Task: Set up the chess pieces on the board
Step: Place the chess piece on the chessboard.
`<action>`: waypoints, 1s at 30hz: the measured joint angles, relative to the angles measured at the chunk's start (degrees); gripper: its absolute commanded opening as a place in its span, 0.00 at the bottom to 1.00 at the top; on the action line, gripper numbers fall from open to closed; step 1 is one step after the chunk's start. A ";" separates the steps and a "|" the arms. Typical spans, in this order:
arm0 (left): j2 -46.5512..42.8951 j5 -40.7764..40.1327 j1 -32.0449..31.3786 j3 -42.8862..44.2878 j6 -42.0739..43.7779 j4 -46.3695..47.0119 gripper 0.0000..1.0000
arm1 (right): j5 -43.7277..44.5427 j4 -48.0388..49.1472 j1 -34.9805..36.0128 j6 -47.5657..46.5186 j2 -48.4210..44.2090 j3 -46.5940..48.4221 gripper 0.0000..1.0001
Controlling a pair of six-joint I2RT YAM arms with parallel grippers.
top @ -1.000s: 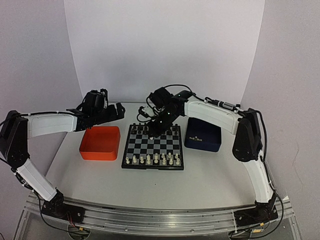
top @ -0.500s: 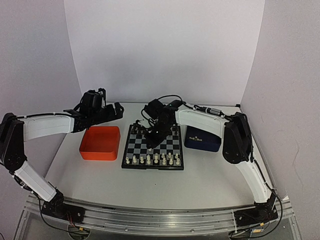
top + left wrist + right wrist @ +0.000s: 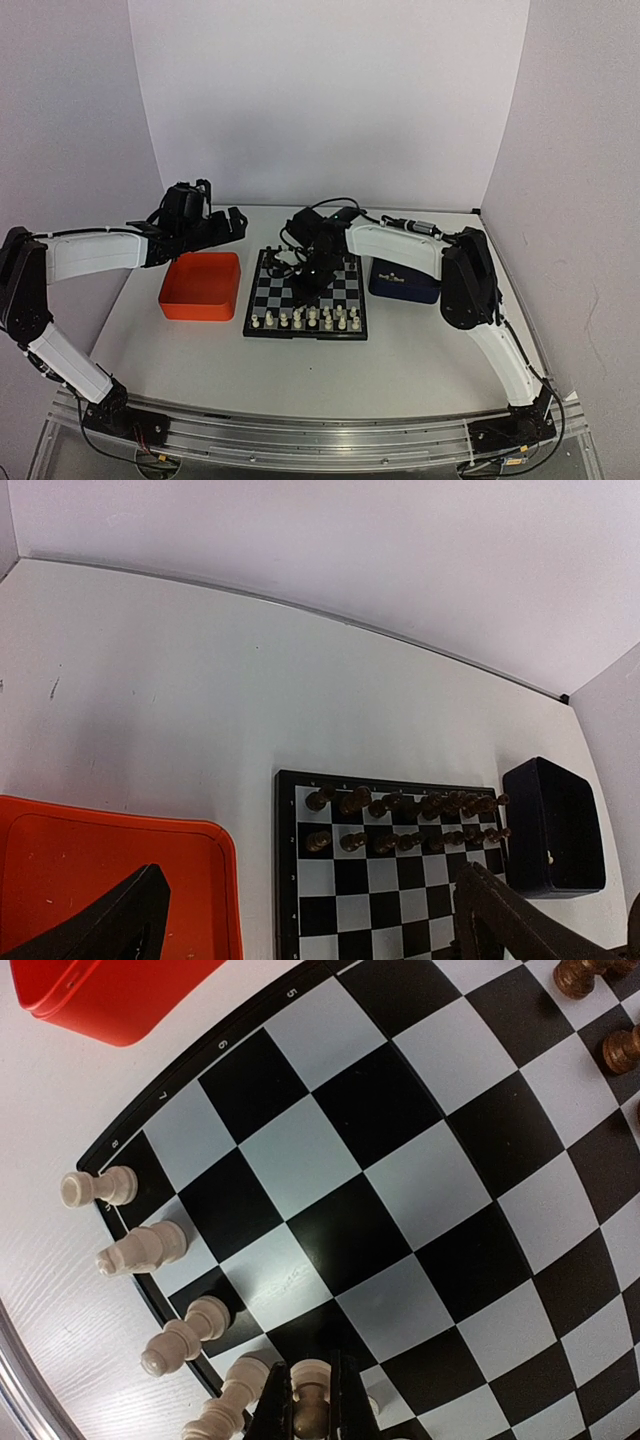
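The board (image 3: 304, 335) lies mid-table, with dark pieces on its far two rows and cream-white chess pieces (image 3: 340, 319) along its near rows. My right gripper (image 3: 309, 277) hangs low over the board's middle. In the right wrist view it (image 3: 310, 1372) is shut on a cream-white piece (image 3: 309, 1407), just above the board (image 3: 340, 1185), beside several white pieces (image 3: 141, 1249) standing along the edge. My left gripper (image 3: 226, 226) is open and empty, above the far edge of the orange tray. Its fingers (image 3: 112, 927) frame the board (image 3: 340, 890) in the left wrist view.
The orange tray (image 3: 201, 285) sits left of the board and shows in the left wrist view (image 3: 100, 865). A dark blue tray (image 3: 404, 276) sits right of the board and also shows there (image 3: 555, 825). White walls close in the back and sides.
My right gripper has moved from the board's far side toward its middle and near rows, holding the white piece. The left arm has barely moved.
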 measured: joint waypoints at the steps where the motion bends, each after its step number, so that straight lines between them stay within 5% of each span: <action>1: 0.00 0.02 0.00 -0.07 -0.14 0.00 1.00 | -0.04 -0.09 0.05 0.02 0.02 0.00 0.04; 20: -0.09 0.24 0.00 -1.15 -0.63 0.02 1.00 | -0.03 -0.86 0.10 0.67 1.09 1.26 0.27; 30: -0.09 0.37 0.00 -1.15 -0.63 0.04 1.00 | -0.05 -0.86 0.10 0.61 1.09 2.59 0.20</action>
